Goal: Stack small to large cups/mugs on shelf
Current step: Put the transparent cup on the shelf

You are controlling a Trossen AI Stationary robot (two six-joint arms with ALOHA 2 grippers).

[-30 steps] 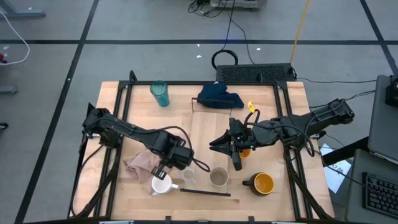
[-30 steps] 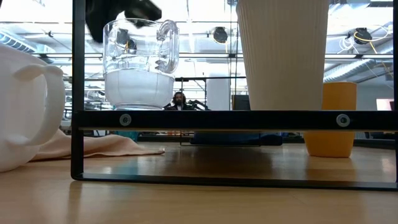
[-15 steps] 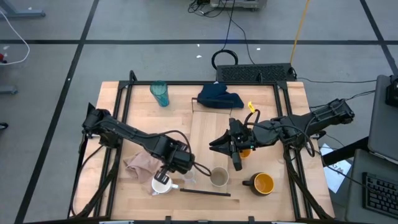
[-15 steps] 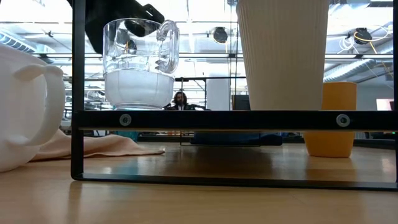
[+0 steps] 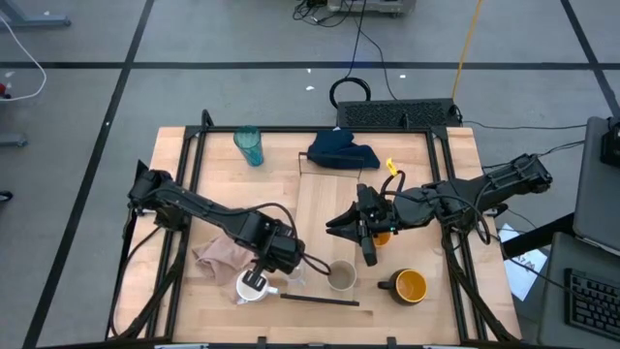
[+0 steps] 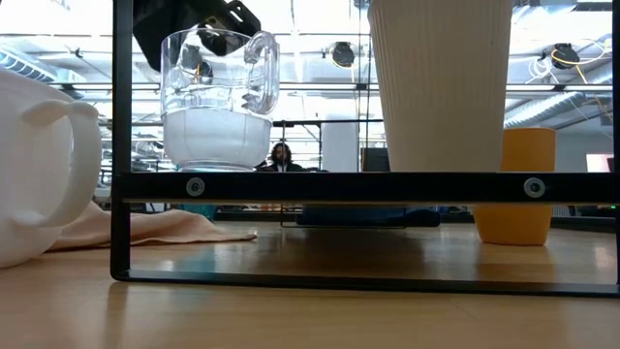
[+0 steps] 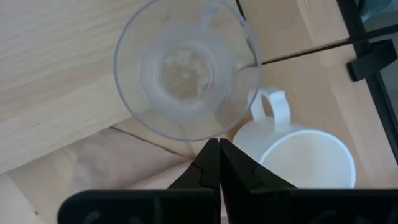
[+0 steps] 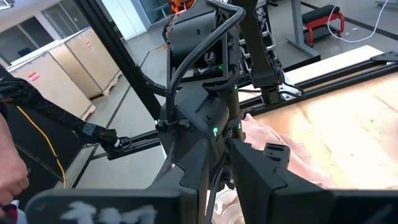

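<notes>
the tall see-through teal tumbler (image 5: pixel 248 145) is the biggest cup, and it stands far off at the back corner of the big wooden table (image 5: pixel 455 174), so it has not been put in line. the dark mug with the yellow inside (image 5: pixel 409 285) sits at the front on the right side, just past the beige cup and not yet up on the shelf as far as i can tell. the white mug with a handle (image 7: pixel 298 152) sits at the front on the left, close beside the tiny clear cup, next to a crumpled pink cloth (image 5: pixel 218 256).

the small orange cup (image 6: pixel 515 184) is further back, under the right claw (image 5: pixel 366 236). that claw hangs over the middle of the table, and i cannot tell how wide it is or if it has the orange cup.

the ribbed beige cup (image 6: pixel 441 82) and the tiny clear glass cup with a handle (image 6: pixel 218 97) stand on the long pale wooden shelf board (image 5: pixel 315 208), near its front end. the left claw (image 7: pixel 214 163) is squeezed shut with nothing in it, right above the rim of the tiny clear cup.

so i think two small cups are in place and four are left
</notes>
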